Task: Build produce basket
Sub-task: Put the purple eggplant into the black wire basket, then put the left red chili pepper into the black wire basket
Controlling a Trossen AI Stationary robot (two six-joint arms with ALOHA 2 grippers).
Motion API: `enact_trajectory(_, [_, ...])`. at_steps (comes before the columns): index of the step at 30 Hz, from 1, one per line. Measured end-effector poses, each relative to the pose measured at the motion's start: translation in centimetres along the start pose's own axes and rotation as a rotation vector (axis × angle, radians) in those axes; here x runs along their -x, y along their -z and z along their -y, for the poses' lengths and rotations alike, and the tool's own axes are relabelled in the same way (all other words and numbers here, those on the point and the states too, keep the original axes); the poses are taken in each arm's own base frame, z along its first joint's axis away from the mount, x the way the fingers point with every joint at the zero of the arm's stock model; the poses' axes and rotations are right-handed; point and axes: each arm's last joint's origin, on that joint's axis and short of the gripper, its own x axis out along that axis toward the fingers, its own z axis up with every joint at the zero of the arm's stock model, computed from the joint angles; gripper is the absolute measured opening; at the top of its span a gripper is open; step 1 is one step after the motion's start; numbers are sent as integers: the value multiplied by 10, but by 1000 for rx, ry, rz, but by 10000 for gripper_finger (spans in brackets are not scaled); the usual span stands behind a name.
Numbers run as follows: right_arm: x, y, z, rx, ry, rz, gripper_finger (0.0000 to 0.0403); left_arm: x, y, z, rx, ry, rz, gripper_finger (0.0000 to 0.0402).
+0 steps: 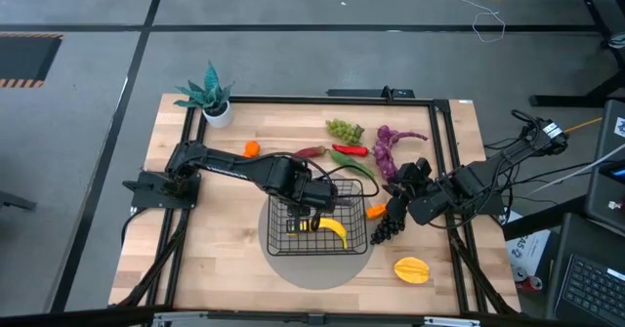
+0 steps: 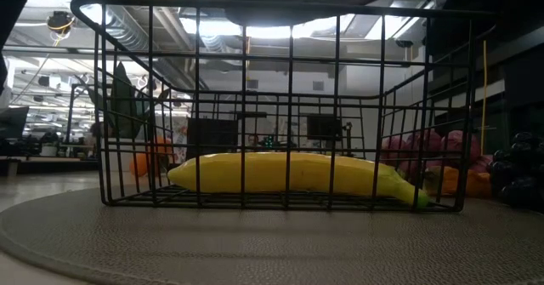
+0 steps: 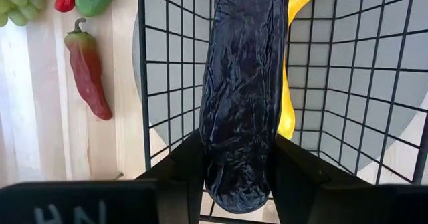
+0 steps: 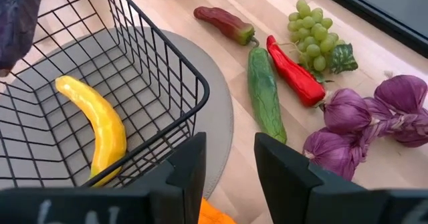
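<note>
Wooden table (image 1: 195,259) — cucumber (image 4: 266,95) and peppers (image 4: 294,72) lie beside the basket (image 1: 317,220).

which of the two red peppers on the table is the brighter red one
The glossy bright red pepper, lying between the green grapes and the cucumber. The other pepper is dull dark red with a green stem end, nearer the basket.

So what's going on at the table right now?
The robot is filling the black wire basket with toy produce. The left gripper hangs over the basket with the dark eggplant between its fingers, above the banana already lying on the basket floor. The right gripper waits beside the basket with nothing between its open fingers. The cucumber, red pepper, green grapes and other pieces are on the table outside it.
</note>
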Motion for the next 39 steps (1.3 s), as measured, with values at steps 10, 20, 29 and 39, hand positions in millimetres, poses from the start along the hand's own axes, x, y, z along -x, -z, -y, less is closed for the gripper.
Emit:
enact_trajectory(10, [0, -2, 1, 28, 42, 64, 131, 0, 0, 0, -6, 1, 3, 124])
enact_trajectory(20, [0, -2, 1, 28, 42, 64, 131, 0, 0, 0, 21, 10, 0, 156])
enact_trajectory(29, [0, -2, 1, 27, 43, 64, 131, 0, 0, 1, 25, 11, -1, 188])
enact_trajectory(39, [0, -2, 1, 25, 42, 64, 131, 0, 0, 1, 25, 11, -1, 186])
